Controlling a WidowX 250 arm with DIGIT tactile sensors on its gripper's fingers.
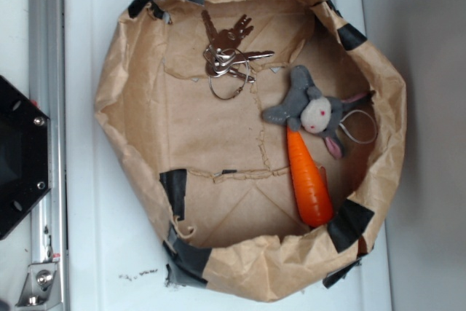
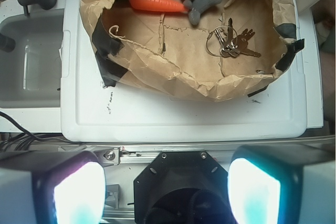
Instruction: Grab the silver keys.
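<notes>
The silver keys (image 1: pixel 228 52) are lying on the floor of a crumpled brown paper basin (image 1: pixel 127 71), up near its far wall as the exterior view is showing it, fanned out on thin wire rings with nothing resting on them. The basin's rim is being held together by patches of black tape (image 1: pixel 178 187), and its raised wall is standing between the keys and the open white tabletop (image 2: pixel 184 119).

Sharing the basin, the grey plush bunny (image 1: pixel 313 107) is lying near the keys but clear of them, its body touching the top of the orange carrot toy (image 1: pixel 309 183), which is stretching along the opposite side wall. A thin loop of cord is trailing beside the bunny's head.

In the wrist view the end effector (image 2: pixel 167 192) is sitting well back from the basin, over the metal rail at the tabletop's edge. Its two fingers (image 2: pixel 79 195) are spreading wide apart at the bottom corners, glowing pale, and gripping nothing. A grey sink-like tray (image 2: pixel 31 61) is sitting off to one side of the tabletop.
</notes>
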